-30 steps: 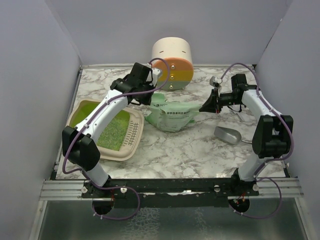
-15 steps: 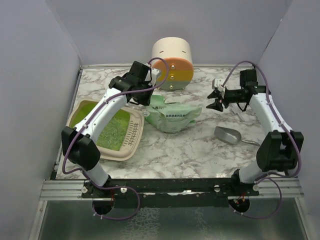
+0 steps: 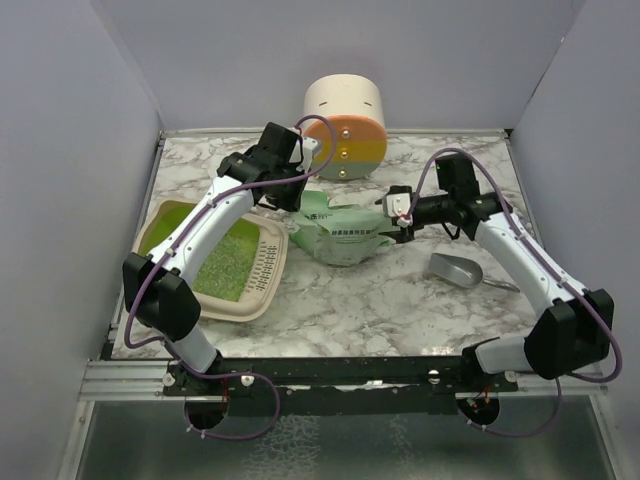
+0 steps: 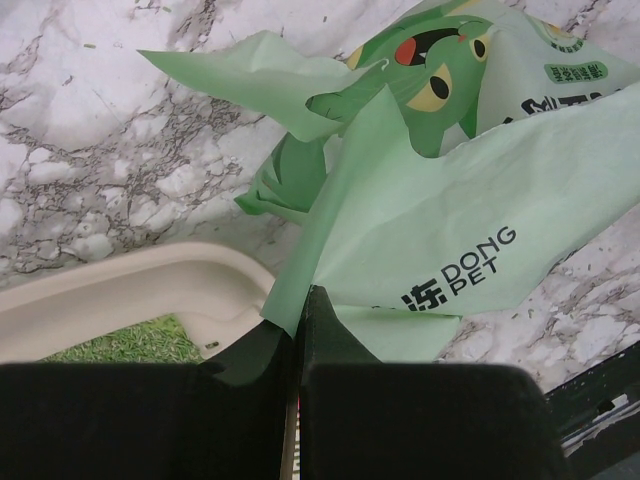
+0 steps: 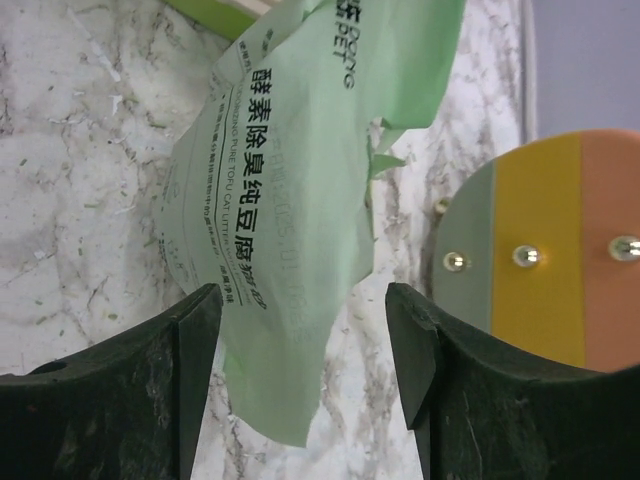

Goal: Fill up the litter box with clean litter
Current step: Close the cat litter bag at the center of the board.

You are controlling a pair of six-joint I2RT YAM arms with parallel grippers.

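Observation:
The cream litter box (image 3: 262, 290) lies at the left, with green granules on its floor (image 3: 228, 262). The mint-green bag (image 3: 345, 232) rests on the table to its right; any litter inside it is hidden. My left gripper (image 3: 288, 195) is shut on the bag's left edge, just above the box's corner (image 4: 130, 295). In the left wrist view the film (image 4: 440, 200) is pinched at the gripper (image 4: 298, 300). My right gripper (image 3: 397, 214) stands open at the bag's right end. In the right wrist view the bag's corner (image 5: 300, 200) hangs between the spread gripper (image 5: 305, 330), unclamped.
A cream cylinder with an orange, yellow and teal face (image 3: 347, 125) stands at the back, close behind the bag, and shows in the right wrist view (image 5: 540, 250). A small grey metal scoop (image 3: 457, 270) lies at the right. Grey walls enclose the table.
My right gripper has opened and swung left from the table's right side to the bag's right end. The left arm and the bag have stayed put.

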